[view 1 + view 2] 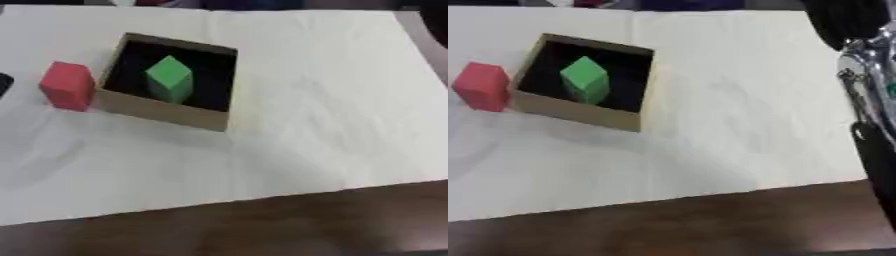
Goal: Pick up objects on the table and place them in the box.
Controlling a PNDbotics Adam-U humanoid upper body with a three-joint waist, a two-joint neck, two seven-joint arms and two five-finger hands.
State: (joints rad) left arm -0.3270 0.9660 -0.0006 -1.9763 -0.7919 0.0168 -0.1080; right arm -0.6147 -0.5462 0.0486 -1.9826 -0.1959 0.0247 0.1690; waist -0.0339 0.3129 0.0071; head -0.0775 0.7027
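1 green block (pixel 169 79) is sitting inside the box (pixel 162 113); 1 red block (pixel 67 85) is waiting on the table (pixel 306 125), touching the box's left wall. The right arm is showing, its hand's state untellable. Next comes grasping red.

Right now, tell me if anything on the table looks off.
Nothing is spilled or damaged. The box lies askew to the table edge, the green block stands inside it, and the red block waits outside against its left wall.

No text, label, brand, number or sign readable on the open brown cardboard box (pixel 163 114), the green block (pixel 170 78) inside it, the red block (pixel 67 85) beside it, or the white cloth (pixel 315 125).
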